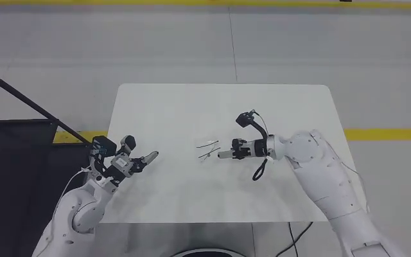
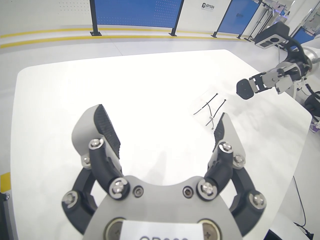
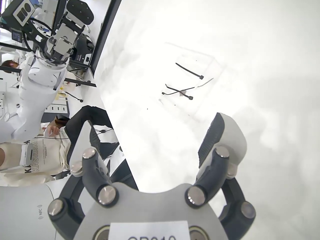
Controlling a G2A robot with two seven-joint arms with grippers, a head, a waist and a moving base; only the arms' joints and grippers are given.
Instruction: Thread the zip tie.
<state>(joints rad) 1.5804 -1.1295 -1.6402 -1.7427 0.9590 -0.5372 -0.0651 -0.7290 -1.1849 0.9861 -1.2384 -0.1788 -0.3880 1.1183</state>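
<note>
Zip ties (image 1: 207, 144) on white table (image 1: 192, 109), right gripper (image 1: 221, 154) just beside them, jaws wide; left gripper (image 1: 141, 150) well apart from them, jaws wide

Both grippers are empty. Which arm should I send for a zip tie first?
Right, I'd say. The right gripper is open and right beside the zip ties, facing them. The left gripper, also open, sits much farther off across the table.

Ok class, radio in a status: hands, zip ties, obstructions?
Left hand open, empty. Right hand open, near zip ties, loose on table. Nothing in the way.
</note>
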